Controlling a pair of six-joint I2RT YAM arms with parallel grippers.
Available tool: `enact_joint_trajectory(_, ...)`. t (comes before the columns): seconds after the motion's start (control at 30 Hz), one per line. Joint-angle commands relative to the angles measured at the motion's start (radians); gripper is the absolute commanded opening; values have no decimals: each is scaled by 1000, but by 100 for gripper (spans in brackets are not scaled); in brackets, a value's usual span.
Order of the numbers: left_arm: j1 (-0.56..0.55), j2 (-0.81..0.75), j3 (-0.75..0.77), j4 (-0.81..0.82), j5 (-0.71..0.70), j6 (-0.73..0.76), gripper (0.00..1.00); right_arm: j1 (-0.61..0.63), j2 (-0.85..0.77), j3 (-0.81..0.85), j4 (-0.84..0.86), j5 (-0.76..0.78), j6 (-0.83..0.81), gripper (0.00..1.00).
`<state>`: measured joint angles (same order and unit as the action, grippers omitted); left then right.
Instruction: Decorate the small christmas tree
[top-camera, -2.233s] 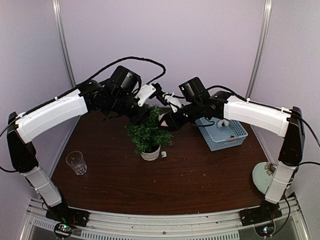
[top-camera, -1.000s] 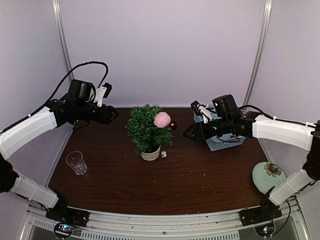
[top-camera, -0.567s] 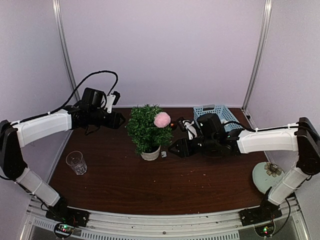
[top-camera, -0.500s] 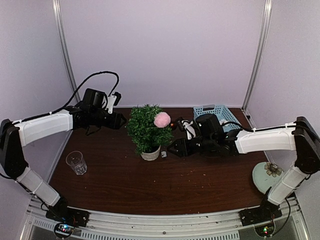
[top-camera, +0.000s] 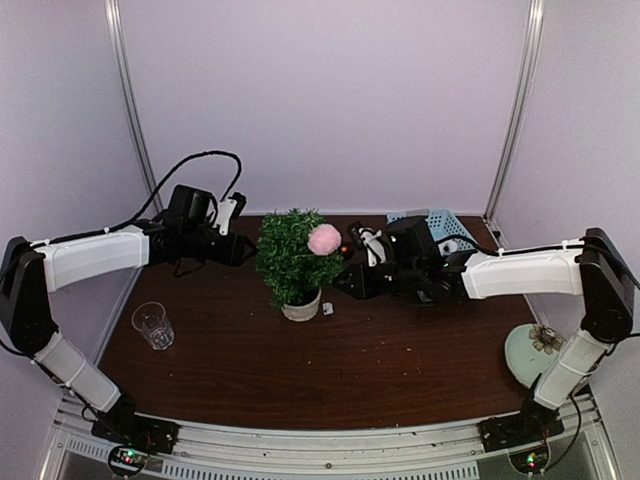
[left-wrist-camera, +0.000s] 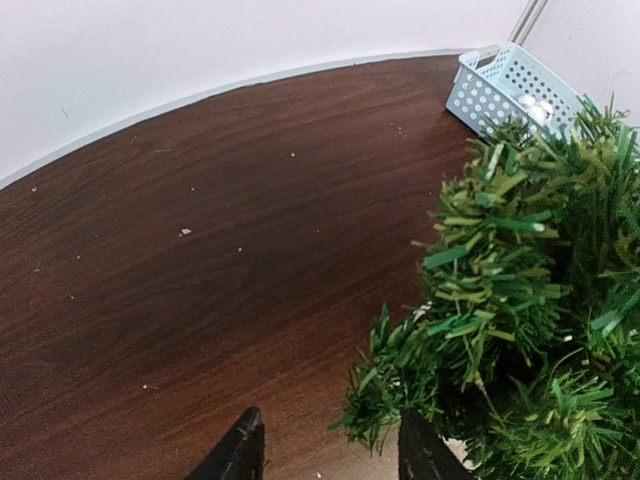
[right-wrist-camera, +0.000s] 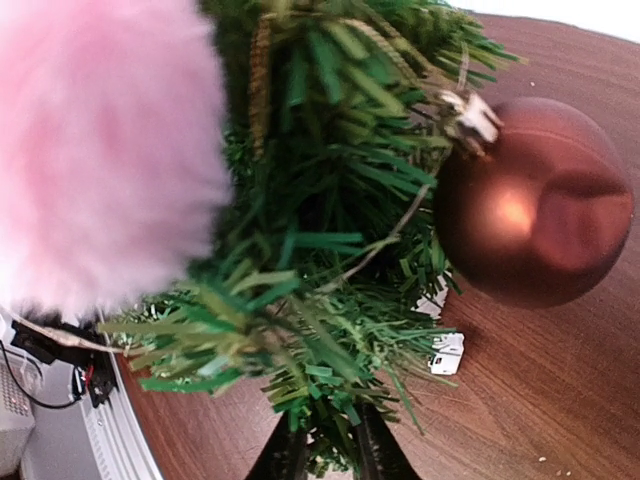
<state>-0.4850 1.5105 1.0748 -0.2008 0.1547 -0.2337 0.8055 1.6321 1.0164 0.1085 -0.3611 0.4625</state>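
The small christmas tree (top-camera: 293, 262) stands upright in its white pot (top-camera: 301, 309) at the middle of the dark wooden table (top-camera: 330, 375), toward the back. It carries two ornaments: one fluffy pink pom-pom (top-camera: 324, 238) high on its right side and one bronze ball (right-wrist-camera: 535, 200) hanging just beside that. One small white scrap (top-camera: 327, 309) lies next to the pot. Both arms reach in low and nearly level, one from each side. The left gripper (left-wrist-camera: 330, 455) sits at the tree's left flank, jaws parted to a middling gap, with lower sprig tips poking into the gap and nothing gripped. The right gripper (right-wrist-camera: 328, 455) is pushed into the right-hand foliage below the pom-pom, jaws drawn narrow with needles between them; I cannot tell whether they pinch a sprig. Farther out are one light-blue basket (top-camera: 448, 226) at the back right, one clear glass (top-camera: 153, 325) at the left and one pale disc (top-camera: 530, 352) at the right edge.
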Motion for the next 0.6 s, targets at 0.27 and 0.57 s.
enact_joint_trajectory(0.27, 5, -49, -16, 32, -18, 1, 44, -51, 15, 49, -45, 53, -21, 0)
enact_joint_trajectory(0.57, 5, -50, -12, 25, -34, -2, 44, -101, 53, 101, -87, 58, -69, 0)
